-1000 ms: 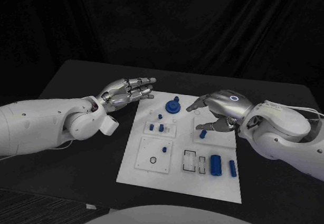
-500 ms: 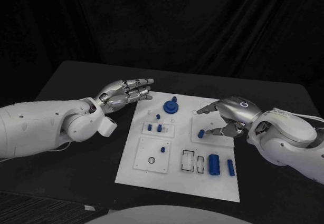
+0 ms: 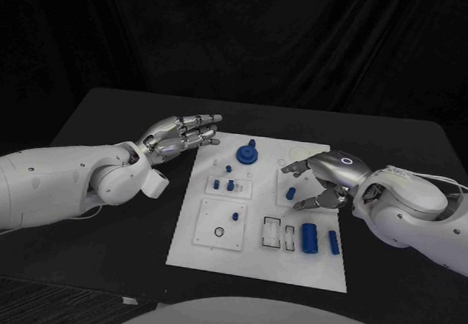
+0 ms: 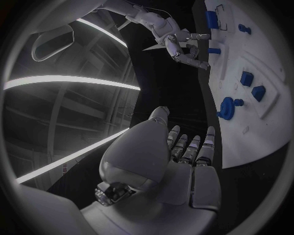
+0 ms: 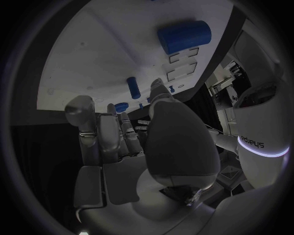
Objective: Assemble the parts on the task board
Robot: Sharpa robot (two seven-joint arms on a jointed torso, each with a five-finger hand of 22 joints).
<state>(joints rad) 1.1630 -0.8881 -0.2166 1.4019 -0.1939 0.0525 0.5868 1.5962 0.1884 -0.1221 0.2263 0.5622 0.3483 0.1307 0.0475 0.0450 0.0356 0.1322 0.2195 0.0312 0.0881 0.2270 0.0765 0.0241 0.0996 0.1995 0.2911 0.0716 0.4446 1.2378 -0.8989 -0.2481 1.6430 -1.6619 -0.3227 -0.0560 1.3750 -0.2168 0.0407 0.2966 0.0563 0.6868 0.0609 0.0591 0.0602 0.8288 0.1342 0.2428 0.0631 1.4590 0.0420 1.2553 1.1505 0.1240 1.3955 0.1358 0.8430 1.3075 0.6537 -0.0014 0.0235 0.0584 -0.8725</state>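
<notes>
Black table [image 3: 412, 147], white task board [image 3: 258, 263] at its centre. Left hand [image 3: 181, 133] hovers just off the board's far left corner, palm sideways, fingers straight and together, holding nothing. Right hand [image 3: 319, 181] hangs over the board's right side, fingers spread, empty; fingertips near a small upright blue peg [image 3: 291, 192], not touching. Blue round knob part [image 3: 249, 155] sits at the far edge. Two blue cylinders [image 3: 311, 238] lie near the right edge; two small blue pieces [image 3: 226, 184] mid-board.
</notes>
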